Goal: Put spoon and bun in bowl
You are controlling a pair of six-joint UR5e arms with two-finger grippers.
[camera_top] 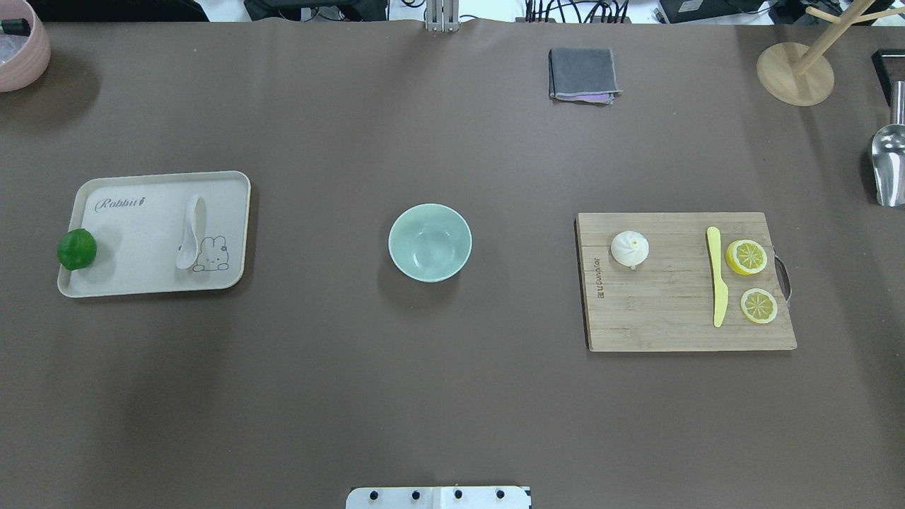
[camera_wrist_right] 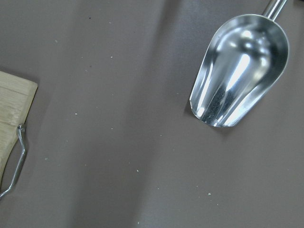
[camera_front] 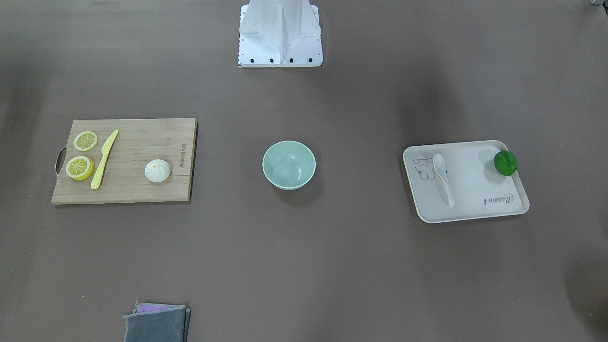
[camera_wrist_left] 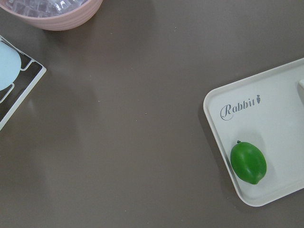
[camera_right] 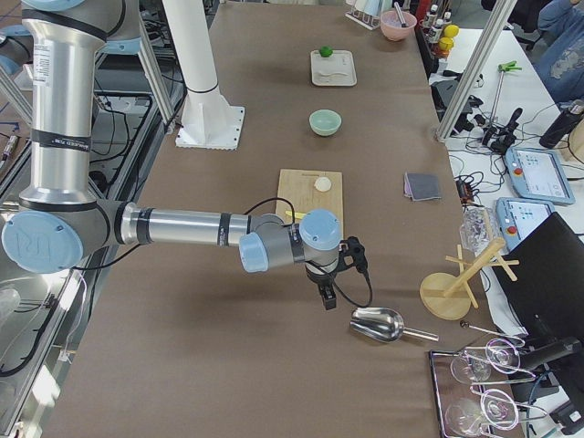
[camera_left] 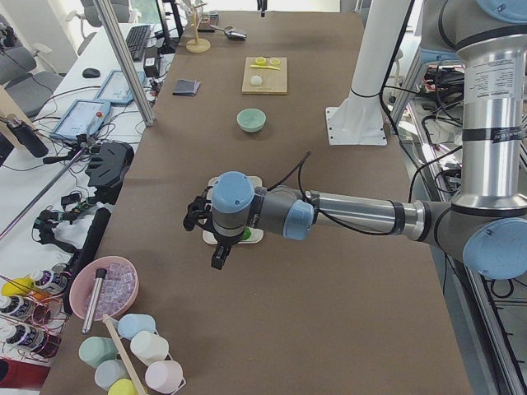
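A folded grey cloth (camera_front: 156, 323) lies nearest the front-facing lens, at 7 to 8 o'clock on a table where none of the job appears done. Seen from overhead, the mint-green bowl (camera_top: 406, 233) stands empty at centre. The white soup spoon (camera_top: 189, 233) lies on the cream rabbit tray (camera_top: 141, 272) at the bowl's 9 o'clock, well apart from a lime (camera_top: 76, 249) at the tray's own 9 o'clock edge. The steamed bun (camera_top: 629, 249) sits on the bamboo cutting board (camera_top: 672, 318) at 3 o'clock, apart from the yellow-green knife (camera_top: 717, 277) and two lemon slices (camera_top: 746, 256). The left gripper (camera_left: 219, 257) hangs over bare table off the tray's lime end, and the right gripper (camera_right: 327, 297) hangs between the board's handle and a steel scoop (camera_wrist_right: 240, 71). Whether either pincer is apart or together cannot be told. Both pick-ups and both placements look still to come.
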